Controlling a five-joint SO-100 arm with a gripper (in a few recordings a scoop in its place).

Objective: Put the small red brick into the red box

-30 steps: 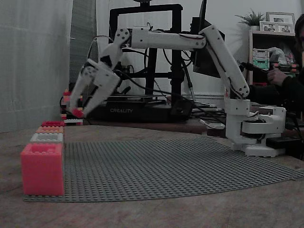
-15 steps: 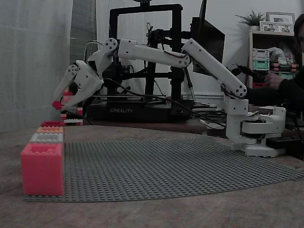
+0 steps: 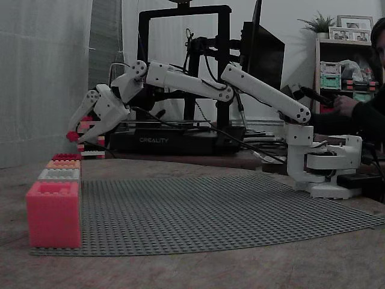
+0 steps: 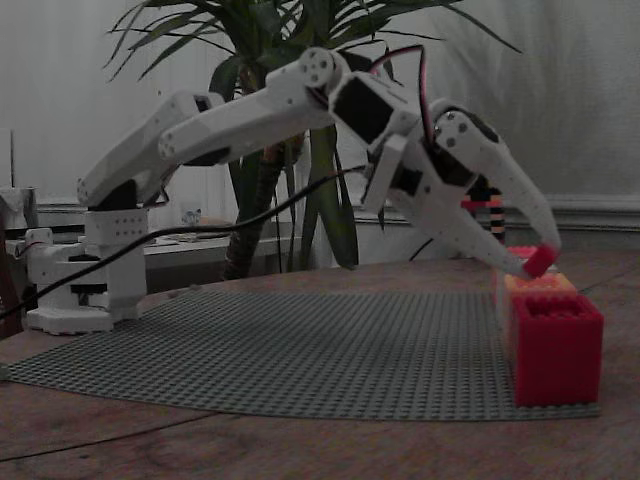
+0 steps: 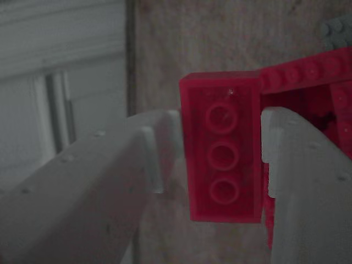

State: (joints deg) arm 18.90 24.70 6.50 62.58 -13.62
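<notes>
My gripper (image 3: 74,137) is shut on the small red brick (image 3: 73,136), which hangs in the air just above the far end of the row of boxes. The red box (image 3: 66,156) is the last and farthest in that row. In another fixed view the red box (image 4: 556,346) is the nearest one, and the small red brick (image 4: 540,260) sits in my gripper (image 4: 538,262) above and slightly behind it. In the wrist view the small red brick (image 5: 223,159) is clamped between the white fingers (image 5: 162,140), with the studded rim of the red box (image 5: 311,77) to the right of it.
A pinkish-coral box (image 3: 53,214), a grey box (image 3: 59,174) and an orange box (image 3: 63,164) line the left edge of the grey baseplate (image 3: 210,205). A red-and-white brick stack (image 3: 91,150) and a 3D printer (image 3: 180,78) stand behind. A person (image 3: 367,108) sits at the right.
The arm has stretched further left, carrying the small red brick from near the brick stack to above the far end of the box row, then dipped slightly.
</notes>
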